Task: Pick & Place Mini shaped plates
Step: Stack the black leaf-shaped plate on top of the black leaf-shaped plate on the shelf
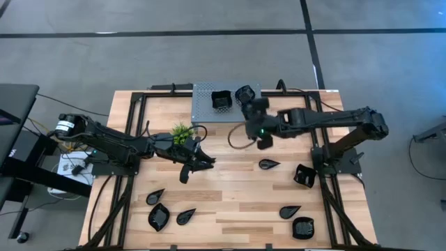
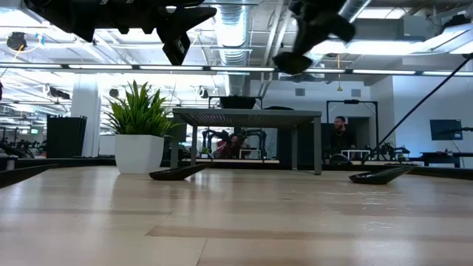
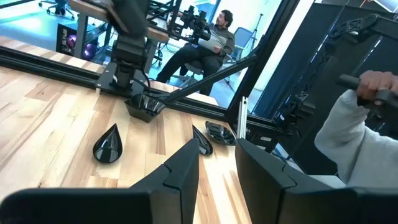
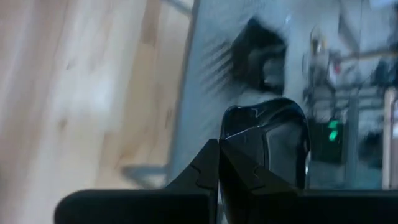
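Several glossy black mini shaped plates lie on the wooden table: a teardrop one (image 1: 269,164), a squarish one (image 1: 304,176), and others near the front edge (image 1: 159,216) (image 1: 303,226). One squarish plate (image 1: 221,100) sits on the grey perforated stand (image 1: 209,111). My right gripper (image 1: 245,97) is above the stand, shut on another black plate (image 4: 273,134). My left gripper (image 1: 198,162) hovers open over the table's middle, next to the small green plant (image 1: 182,130), touching nothing; its own view shows its open fingers (image 3: 217,165) above bare wood. My right gripper pinches the black plate by its rim (image 4: 239,140) between the two shut fingers. The plate reaches out past the fingertips and is lifted clear, above the grey stand's top. The fingers cover the exact spot of contact.
The potted plant (image 2: 138,129) stands left of the stand (image 2: 247,114). Black frame rails run along the table's left and right sides (image 1: 327,181). A cable loops from my right arm near the stand (image 1: 237,139). People sit beyond the table (image 3: 211,40); a sleeve and hand (image 3: 367,118) show nearby.
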`<state>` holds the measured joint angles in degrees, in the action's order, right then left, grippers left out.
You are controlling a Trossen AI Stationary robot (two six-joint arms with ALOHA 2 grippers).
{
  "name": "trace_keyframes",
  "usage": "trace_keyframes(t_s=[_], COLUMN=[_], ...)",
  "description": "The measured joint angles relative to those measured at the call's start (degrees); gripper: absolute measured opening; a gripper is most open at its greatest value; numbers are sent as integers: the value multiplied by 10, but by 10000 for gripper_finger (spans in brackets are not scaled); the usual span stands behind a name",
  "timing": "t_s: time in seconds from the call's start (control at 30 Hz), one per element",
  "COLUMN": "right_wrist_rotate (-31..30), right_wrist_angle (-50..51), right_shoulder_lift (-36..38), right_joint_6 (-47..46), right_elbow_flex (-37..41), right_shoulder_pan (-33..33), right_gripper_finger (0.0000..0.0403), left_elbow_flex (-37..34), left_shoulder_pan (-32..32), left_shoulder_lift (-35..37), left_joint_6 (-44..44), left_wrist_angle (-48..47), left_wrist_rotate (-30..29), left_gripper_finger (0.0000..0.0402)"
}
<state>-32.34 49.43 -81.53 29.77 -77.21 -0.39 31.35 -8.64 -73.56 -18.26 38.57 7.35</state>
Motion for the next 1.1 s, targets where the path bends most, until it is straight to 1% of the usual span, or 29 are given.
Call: trace_keyframes(t_s=[0.07,0.13,0.33,0.5,0.73,0.9,1.1], right_wrist_rotate=[31,50,53,57,68,69,53], right_wrist_angle=[-39,-53,-69,-109,-120,-122,-123], right_shoulder_lift=[-6,-15,-46,-86,-126,-123,-98], right_joint_6=[53,74,110,113,123,128,118], right_elbow_flex=[0,0,0,0,0,0,0], right_shoulder_pan=[-31,-64,-145,-188,-203,-198,-179], right_gripper_finger=[2,2,3,3,15,42,68], left_elbow_flex=[0,0,0,0,0,0,0], left_shoulder_pan=[0,0,-3,-3,-3,-3,-3], left_shoulder_lift=[0,0,0,0,0,0,0], left_joint_6=[0,-1,-4,-4,-6,-6,-21], left_wrist_angle=[0,0,0,0,0,0,0], left_wrist_rotate=[0,0,1,0,0,0,0], left_gripper_finger=[106,106,106,106,106,106,106])
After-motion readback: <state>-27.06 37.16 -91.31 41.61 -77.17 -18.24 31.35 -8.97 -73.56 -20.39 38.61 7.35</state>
